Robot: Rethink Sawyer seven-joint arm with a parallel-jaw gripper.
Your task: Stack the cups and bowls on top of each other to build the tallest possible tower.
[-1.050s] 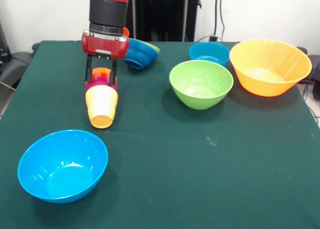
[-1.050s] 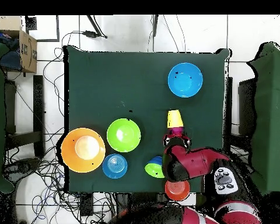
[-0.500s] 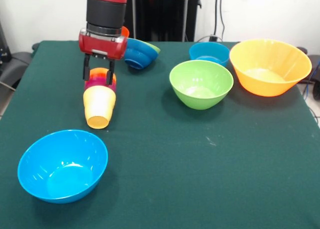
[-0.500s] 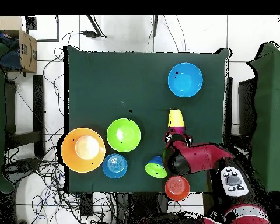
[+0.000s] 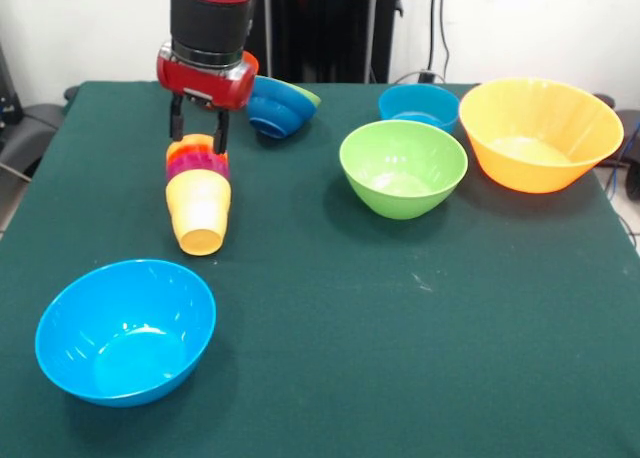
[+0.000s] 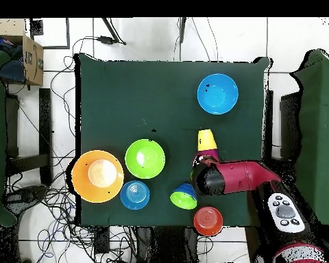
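Bowls standing alone: five, counted in the overhead view from the table centre.
Light blue bowl (image 5: pixel 125 330): one, at 1 o'clock.
Green bowl (image 5: pixel 402 168): one, at 8 o'clock.
Orange-yellow bowl (image 5: pixel 540 133): one, the largest, also at 8 o'clock, further out.
Small blue bowl (image 5: pixel 418 106): one, at 7 o'clock.
Orange-red bowl (image 6: pixel 208 220): one, at 5 o'clock, by the table edge.
Nested bowls (image 5: pixel 282 106): one group lying on its side at 6 o'clock; three colours seen: dark blue, lighter blue, green.
Nested cups (image 5: pixel 198 193): one group at 3 o'clock; yellow, purple and orange-red seen, exact number not possible to tell.
Gripper (image 5: pixel 198 143): one.
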